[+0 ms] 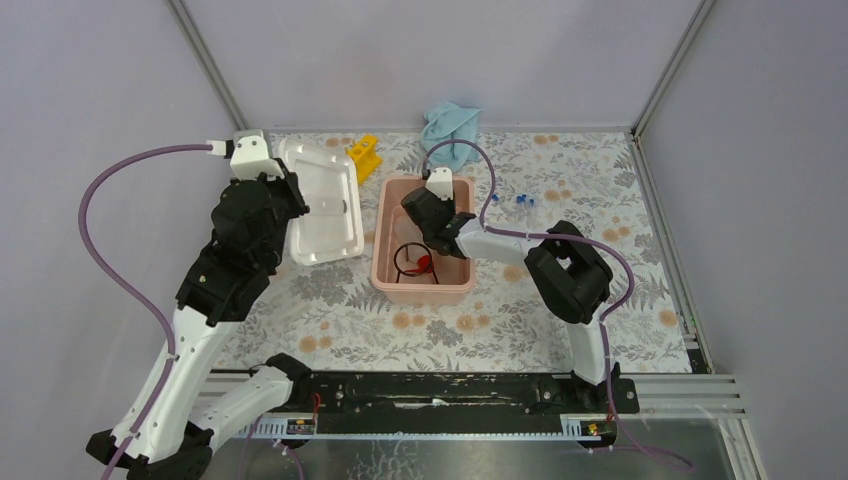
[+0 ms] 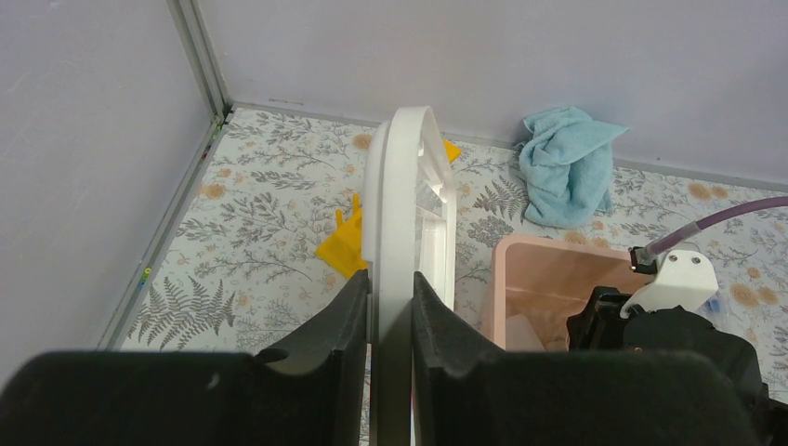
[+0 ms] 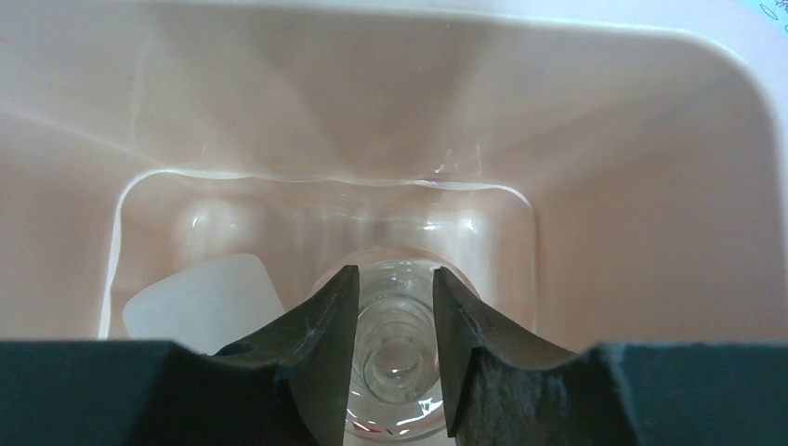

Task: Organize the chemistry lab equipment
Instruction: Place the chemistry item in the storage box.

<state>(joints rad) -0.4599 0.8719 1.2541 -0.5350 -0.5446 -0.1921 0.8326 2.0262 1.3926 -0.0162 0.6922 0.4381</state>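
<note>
Packing step: my right gripper (image 3: pixel 394 274) is down inside the pink bin (image 3: pixel 650 186) with the clear bottle (image 3: pixel 395 372) between its fingers — gripped or freed, I cannot tell — while my left gripper (image 2: pixel 391 283) clamps the white lid (image 2: pixel 400 167); next, I judge, open wide and lift straight out.

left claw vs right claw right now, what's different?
Left claw is clamped on the white lid's rim; right claw straddles a clear bottle's neck, grip uncertain. Left claw sits outside the pink bin; right claw reaches down inside it. Shared: each has something between its jaws.
</note>
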